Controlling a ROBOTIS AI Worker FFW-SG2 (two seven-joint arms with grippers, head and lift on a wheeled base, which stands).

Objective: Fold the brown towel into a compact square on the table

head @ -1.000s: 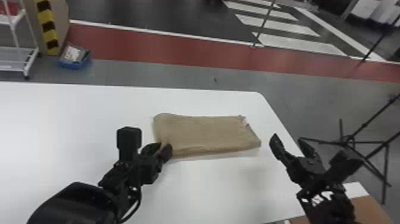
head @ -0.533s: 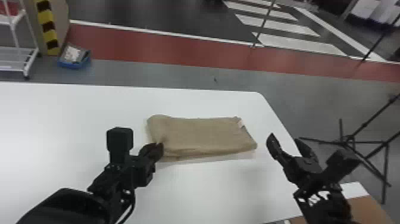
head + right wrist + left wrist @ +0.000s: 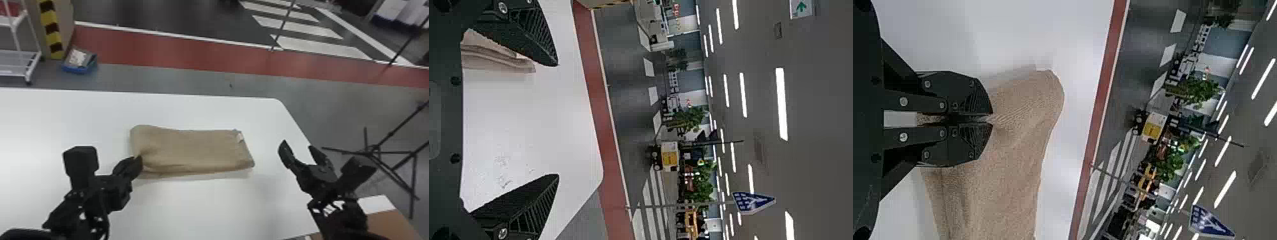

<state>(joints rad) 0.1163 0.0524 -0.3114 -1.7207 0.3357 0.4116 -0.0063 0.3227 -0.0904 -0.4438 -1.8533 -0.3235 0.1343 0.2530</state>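
As the smooth white rectangular table (image 3: pixel 198 210) spreads beneath the work, a red painted floor band (image 3: pixel 159 51) crosses beyond it. I have the left black gripper (image 3: pixel 138 161) angled forward and inward, fingers pinching the folded brown fabric towel (image 3: pixel 194 150), which extends rightward from them on the table. My right black gripper (image 3: pixel 297 146) slants inward beyond the towel's right end, fingers spread, towel untouched.

Brown folded cloth towel (image 3: pixel 194 150): pinched part hidden inside the black, two-fingered left gripper (image 3: pixel 139 161), one end cut off by the left wrist view's edge. Small, pale, flat label (image 3: pixel 240 137) on the towel: surface detail too small to tell.
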